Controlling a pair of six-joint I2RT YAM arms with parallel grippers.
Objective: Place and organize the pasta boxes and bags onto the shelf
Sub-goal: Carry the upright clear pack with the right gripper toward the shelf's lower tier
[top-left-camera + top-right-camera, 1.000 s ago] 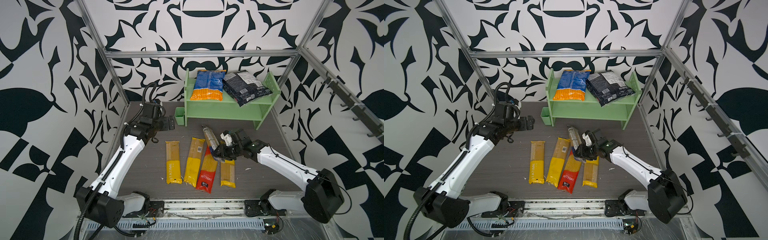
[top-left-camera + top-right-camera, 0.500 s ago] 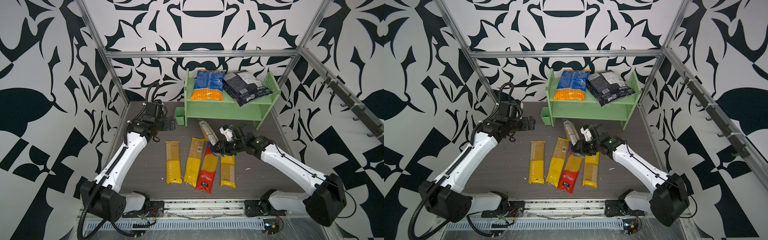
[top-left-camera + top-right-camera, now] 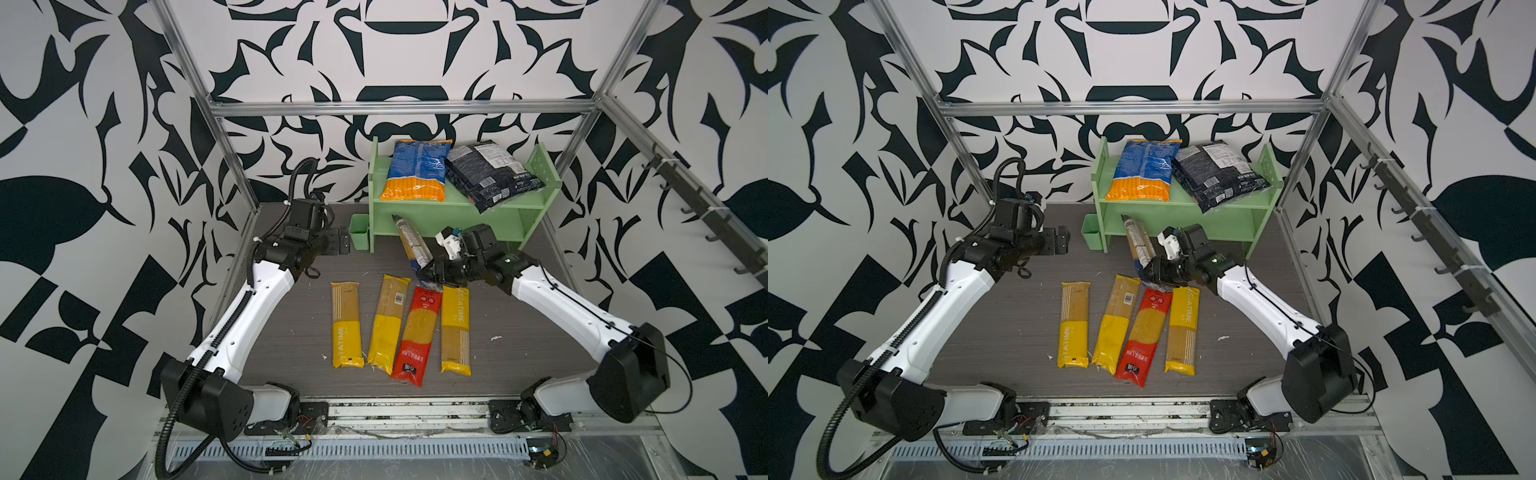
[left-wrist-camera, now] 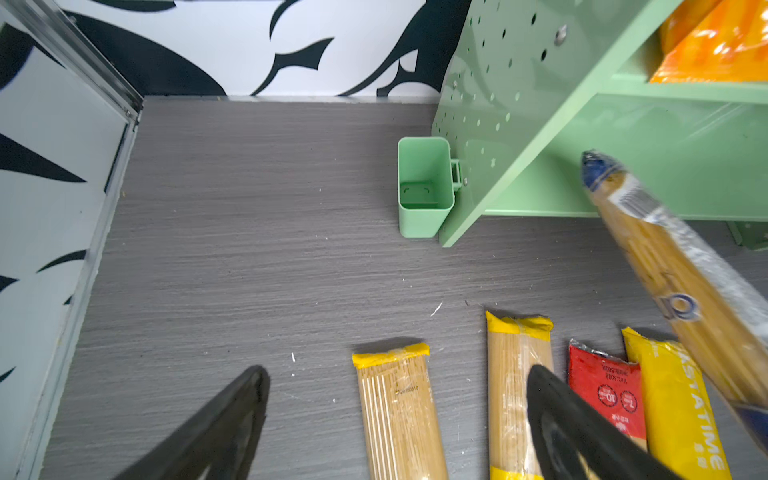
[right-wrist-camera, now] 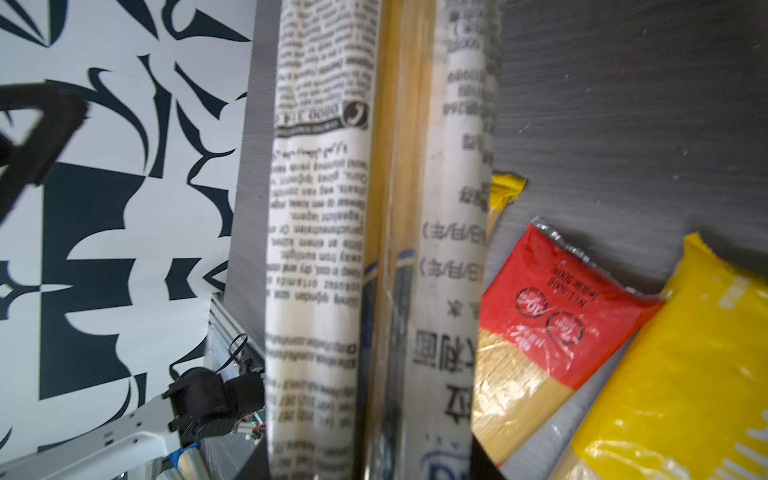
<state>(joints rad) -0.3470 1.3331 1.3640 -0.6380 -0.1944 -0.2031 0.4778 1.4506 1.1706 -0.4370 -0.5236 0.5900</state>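
My right gripper [image 3: 432,274] is shut on the near end of a navy-clear spaghetti pack [image 3: 411,245], held off the table. The pack's far end points at the lower tier of the light green shelf [image 3: 453,205]. In the right wrist view the pack [image 5: 374,249] fills the space between my fingers. A blue-and-orange bag [image 3: 417,170] and a black bag [image 3: 490,174] lie on the top tier. Three yellow packs [image 3: 347,324] [image 3: 388,324] [image 3: 455,328] and a red one [image 3: 417,332] lie side by side on the table. My left gripper [image 3: 338,246] hangs open and empty left of the shelf.
A small green cup [image 3: 358,230] hangs on the shelf's left side panel, just right of my left gripper. Metal frame posts and patterned walls close in the grey table [image 3: 291,332] on three sides. The black bag overhangs the top tier's front right.
My right gripper has carried the navy-clear pack back toward the shelf, its far end now at the lower tier's front. The left arm has shifted slightly toward the back.
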